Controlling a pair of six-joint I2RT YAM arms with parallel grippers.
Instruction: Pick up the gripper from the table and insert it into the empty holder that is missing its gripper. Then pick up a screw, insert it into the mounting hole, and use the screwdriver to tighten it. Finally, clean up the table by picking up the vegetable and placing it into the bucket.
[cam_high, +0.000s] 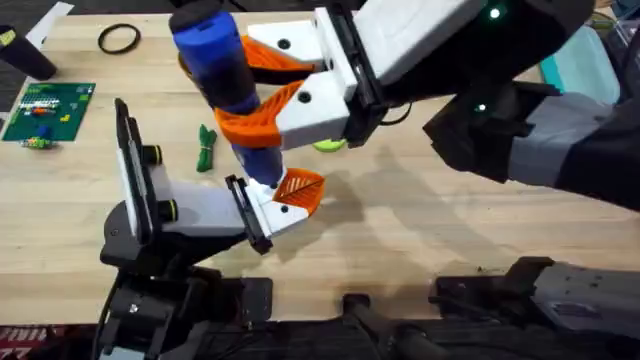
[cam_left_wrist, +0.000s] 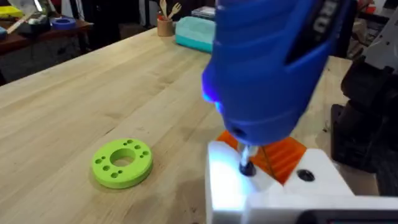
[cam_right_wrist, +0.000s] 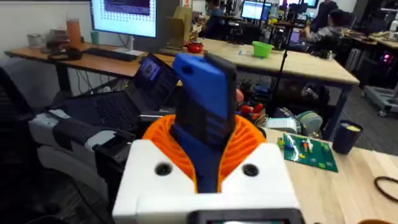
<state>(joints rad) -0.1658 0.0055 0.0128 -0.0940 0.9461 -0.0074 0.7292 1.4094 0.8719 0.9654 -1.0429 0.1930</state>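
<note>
The right gripper rises close under the overhead camera, its orange jaws pinching the screwdriver upright. The tip meets the white base of the gripper, seated in the holder. The vegetable lies on the table just behind the holder

- In the overhead view, the screwdriver stands in the upper middle, between the fingers of the right gripper.
- Its tip comes down on the gripper, which sits at the end of the holder, lower left of centre.
- The vegetable lies on the table, left of the screwdriver.
- A ring lies at the upper left.
</note>
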